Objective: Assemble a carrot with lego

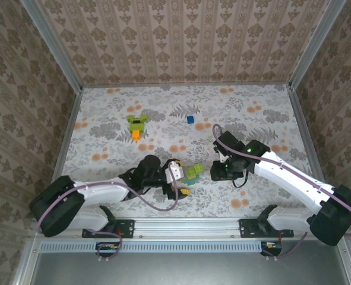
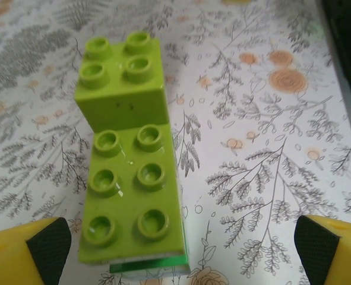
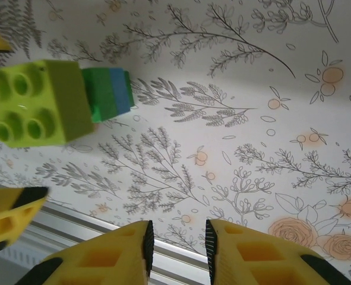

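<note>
Lime-green lego stack (image 2: 130, 178), left pincer (image 2: 181, 243) splayed wide flanking it, arm (image 1: 98, 191) outstretched

The far tabletop (image 1: 258, 119) lies mostly open; only the carrot (image 1: 137, 123) and a blue brick (image 1: 190, 119) stand there, well apart, with room to pass between them; near the front, a green brick stack (image 1: 193, 173) sits between the wide-spread fingers of the left end effector (image 1: 186, 178), with the right end effector (image 1: 214, 172) just beside it; walls (image 1: 21, 89) close three sides.
</note>
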Action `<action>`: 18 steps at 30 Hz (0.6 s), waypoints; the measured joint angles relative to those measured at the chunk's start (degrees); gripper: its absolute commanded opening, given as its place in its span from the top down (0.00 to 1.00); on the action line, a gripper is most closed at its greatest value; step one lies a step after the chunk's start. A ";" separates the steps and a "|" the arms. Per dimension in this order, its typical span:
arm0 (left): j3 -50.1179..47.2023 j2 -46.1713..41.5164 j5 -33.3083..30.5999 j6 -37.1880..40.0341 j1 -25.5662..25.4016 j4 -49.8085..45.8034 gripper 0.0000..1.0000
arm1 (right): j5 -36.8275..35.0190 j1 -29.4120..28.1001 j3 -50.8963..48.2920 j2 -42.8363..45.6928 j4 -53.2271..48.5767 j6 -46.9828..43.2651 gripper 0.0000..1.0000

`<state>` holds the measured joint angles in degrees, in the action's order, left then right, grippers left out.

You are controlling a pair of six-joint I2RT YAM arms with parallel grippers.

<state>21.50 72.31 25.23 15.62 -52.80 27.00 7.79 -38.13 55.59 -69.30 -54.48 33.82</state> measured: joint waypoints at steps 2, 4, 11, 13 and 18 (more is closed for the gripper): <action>-1.36 -2.97 0.09 -0.55 0.35 0.66 0.00 | 0.17 0.00 -1.20 0.00 1.01 0.61 0.73; -2.84 -5.90 -0.13 -1.27 1.03 1.66 0.00 | 0.42 -0.31 -2.67 0.00 2.75 1.27 0.73; -8.11 -15.72 -1.38 -5.25 5.05 4.28 0.00 | 1.75 -2.27 -6.38 -1.29 9.42 4.24 0.74; -9.27 -19.71 -1.99 -6.43 5.81 4.28 0.00 | 1.88 -2.91 -6.58 -2.78 11.04 4.66 0.74; -11.28 -27.63 -4.44 -9.14 8.17 4.52 0.00 | 1.79 -3.19 -6.58 -4.61 13.25 5.20 0.73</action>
<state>10.22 44.69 20.80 6.48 -44.62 31.53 9.58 -41.32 49.01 -73.91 -41.23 39.03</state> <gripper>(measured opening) 0.994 0.268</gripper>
